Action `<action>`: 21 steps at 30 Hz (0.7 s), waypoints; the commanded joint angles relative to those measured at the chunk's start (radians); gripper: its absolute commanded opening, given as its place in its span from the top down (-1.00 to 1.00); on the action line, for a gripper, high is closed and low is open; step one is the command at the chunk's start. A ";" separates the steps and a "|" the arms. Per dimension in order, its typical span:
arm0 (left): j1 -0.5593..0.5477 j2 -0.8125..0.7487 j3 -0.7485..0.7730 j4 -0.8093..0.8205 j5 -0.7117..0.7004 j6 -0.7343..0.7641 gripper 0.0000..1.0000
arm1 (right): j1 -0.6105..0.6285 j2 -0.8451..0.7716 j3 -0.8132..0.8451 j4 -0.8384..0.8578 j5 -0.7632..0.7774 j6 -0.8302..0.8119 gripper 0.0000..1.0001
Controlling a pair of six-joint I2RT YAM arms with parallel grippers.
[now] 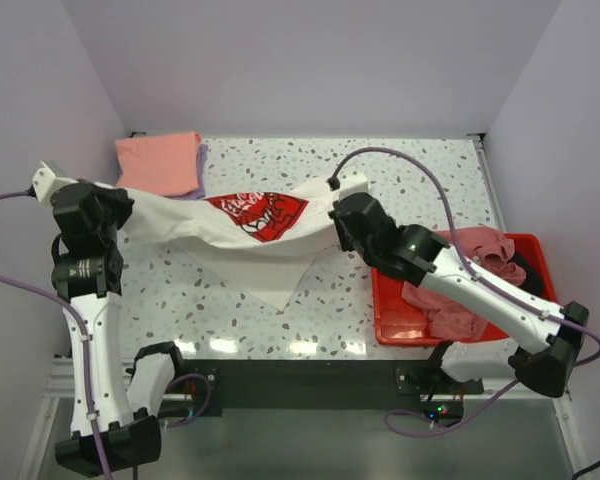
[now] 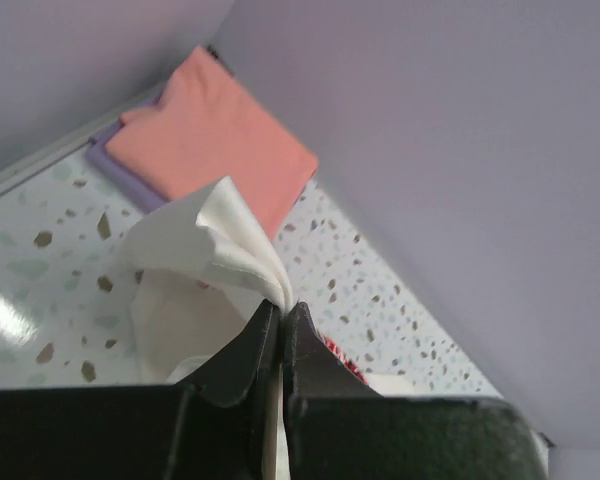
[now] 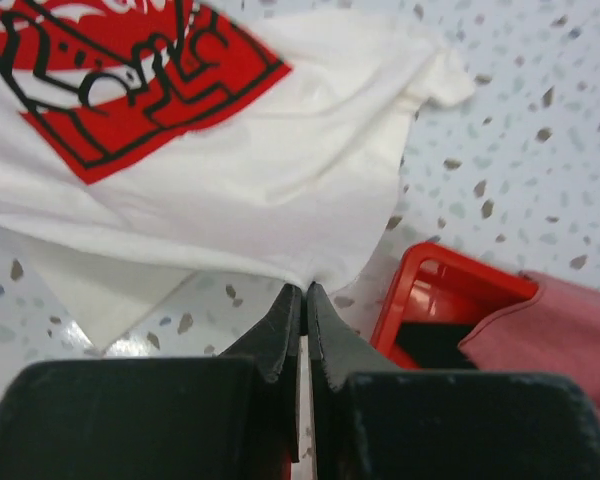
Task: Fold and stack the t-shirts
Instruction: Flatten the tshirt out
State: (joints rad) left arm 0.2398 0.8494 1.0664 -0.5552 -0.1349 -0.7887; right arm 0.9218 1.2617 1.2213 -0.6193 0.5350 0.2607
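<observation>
Hanging between left pincer (image 2: 282,311) and right pincer (image 3: 305,291), cream t-shirt (image 1: 180,224), edges pinched.

Left arm (image 1: 92,310) stands up from its base, wrist bent outward. The left gripper (image 2: 282,312) is closed, a fold of white tee (image 2: 205,240) pinched between its fingertips. Right arm (image 1: 480,290) stretches forward and inward. The right gripper (image 3: 304,292) is closed too, the tee's edge caught at its fingertips, cloth spreading beyond them.

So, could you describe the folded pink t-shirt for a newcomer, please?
Look to the far left corner of the speckled table. A folded salmon-pink t-shirt lies there on a lavender one. Unlike the rose clothes heaped in the red tray, it is flat and square.
</observation>
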 commanded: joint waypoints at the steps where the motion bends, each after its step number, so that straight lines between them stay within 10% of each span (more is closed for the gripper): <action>1: 0.004 -0.007 0.168 0.064 -0.052 0.017 1.00 | -0.005 -0.053 0.151 -0.003 0.123 -0.081 1.00; 21: -0.094 0.171 1.175 0.135 -0.293 0.354 1.00 | -0.003 -0.076 0.960 -0.325 -0.263 -0.255 1.00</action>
State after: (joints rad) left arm 0.1970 1.0290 2.1788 -0.5282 -0.3317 -0.5526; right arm 0.9180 1.2037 2.0842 -0.8700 0.3996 0.0364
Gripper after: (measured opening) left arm 0.037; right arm 0.015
